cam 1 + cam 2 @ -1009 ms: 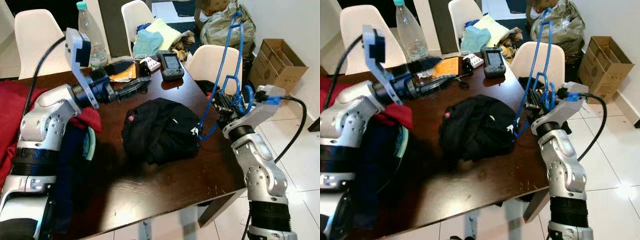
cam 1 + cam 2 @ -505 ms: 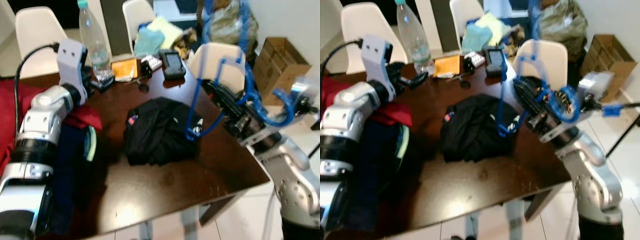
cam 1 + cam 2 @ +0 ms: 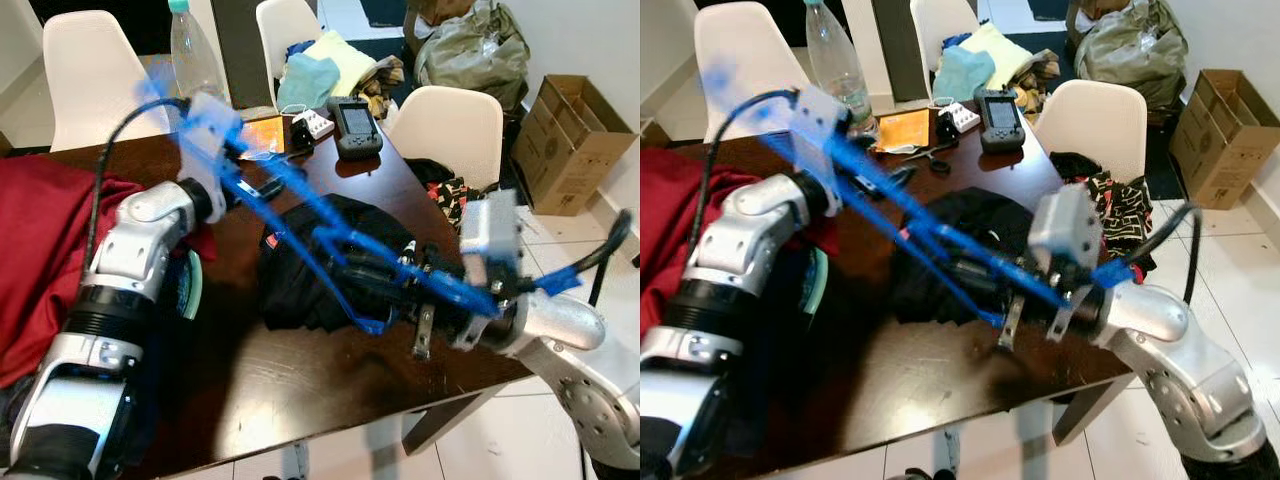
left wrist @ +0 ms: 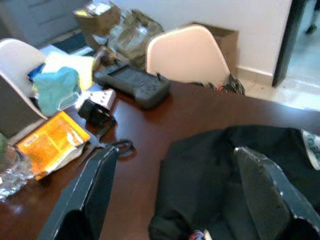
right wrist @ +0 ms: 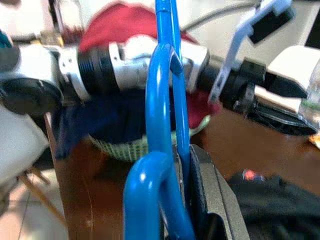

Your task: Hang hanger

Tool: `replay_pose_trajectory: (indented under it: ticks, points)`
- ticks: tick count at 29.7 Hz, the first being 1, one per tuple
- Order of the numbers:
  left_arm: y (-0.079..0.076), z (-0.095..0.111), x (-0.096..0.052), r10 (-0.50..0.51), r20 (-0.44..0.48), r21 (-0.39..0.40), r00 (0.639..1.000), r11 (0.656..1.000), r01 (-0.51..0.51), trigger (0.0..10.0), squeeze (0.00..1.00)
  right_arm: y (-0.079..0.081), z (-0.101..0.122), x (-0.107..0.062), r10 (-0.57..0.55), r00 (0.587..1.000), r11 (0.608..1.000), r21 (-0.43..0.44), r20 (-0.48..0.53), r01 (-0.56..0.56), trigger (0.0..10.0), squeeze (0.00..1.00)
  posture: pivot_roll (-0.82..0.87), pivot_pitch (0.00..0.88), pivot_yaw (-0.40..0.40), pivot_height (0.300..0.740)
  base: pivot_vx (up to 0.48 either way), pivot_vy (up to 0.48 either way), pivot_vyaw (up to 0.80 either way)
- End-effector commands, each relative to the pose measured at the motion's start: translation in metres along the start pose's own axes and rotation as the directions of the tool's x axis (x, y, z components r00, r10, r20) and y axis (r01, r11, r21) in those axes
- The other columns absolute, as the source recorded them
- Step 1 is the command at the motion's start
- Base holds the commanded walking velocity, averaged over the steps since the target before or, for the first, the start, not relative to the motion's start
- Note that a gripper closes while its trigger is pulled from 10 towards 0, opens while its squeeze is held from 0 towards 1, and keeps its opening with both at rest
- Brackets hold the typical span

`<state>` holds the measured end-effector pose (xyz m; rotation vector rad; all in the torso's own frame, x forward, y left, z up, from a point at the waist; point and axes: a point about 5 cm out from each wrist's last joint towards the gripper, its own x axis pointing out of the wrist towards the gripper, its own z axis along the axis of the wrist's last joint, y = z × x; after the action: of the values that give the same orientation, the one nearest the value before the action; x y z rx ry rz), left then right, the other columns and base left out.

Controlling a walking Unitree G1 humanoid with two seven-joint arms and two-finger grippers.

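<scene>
Swung down from upright, the hanger [image 3: 330, 235] now lies nearly flat over the counter [image 3: 300, 370], long axis running leftward from the right fingers [image 5: 210, 200] clamped on its hook end, toward the left fingers [image 4: 260, 175], which are spread wide and empty.
</scene>
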<state>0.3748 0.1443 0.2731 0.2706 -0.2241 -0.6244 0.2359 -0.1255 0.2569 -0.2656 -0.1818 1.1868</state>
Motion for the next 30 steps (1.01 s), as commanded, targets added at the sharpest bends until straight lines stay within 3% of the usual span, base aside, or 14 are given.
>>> replay_pose_trajectory:
  ticks: [1,10,15,22,30]
  points:
    - [-0.007,-0.005,-0.001,-0.031,-0.014,0.017,0.999,0.999,0.031,10.0,0.0,0.001,-0.003,0.004,0.003,0.998,1.0,-0.017,-0.062,-0.005,10.0,0.0,0.07,0.183,0.097,0.74,0.0,0.0,0.0]
    - [-0.011,-0.004,-0.001,-0.052,-0.012,0.026,0.999,0.998,0.052,10.0,0.0,-0.003,-0.007,0.007,-0.03,0.991,0.999,-0.021,-0.132,0.027,10.0,0.0,0.07,0.182,0.095,0.74,0.0,0.0,0.0]
    - [-0.016,-0.002,-0.002,-0.077,-0.001,0.041,0.997,0.996,0.077,10.0,0.0,-0.016,-0.015,0.006,-0.138,0.97,0.99,0.006,-0.202,0.142,10.0,0.0,0.07,0.183,0.093,0.74,0.0,0.0,0.0]
    - [-0.023,0.001,-0.003,-0.116,0.011,0.062,0.993,0.991,0.116,10.0,0.0,-0.023,-0.022,0.003,-0.199,0.945,0.976,0.034,-0.259,0.215,10.0,0.0,0.07,0.184,0.093,0.74,0.0,0.0,0.0]
    - [-0.025,0.002,-0.003,-0.123,0.015,0.065,0.992,0.99,0.122,10.0,0.0,-0.025,-0.017,0.004,-0.214,0.95,0.972,0.051,-0.226,0.231,10.0,0.0,0.07,0.185,0.091,0.74,0.0,0.0,0.0]
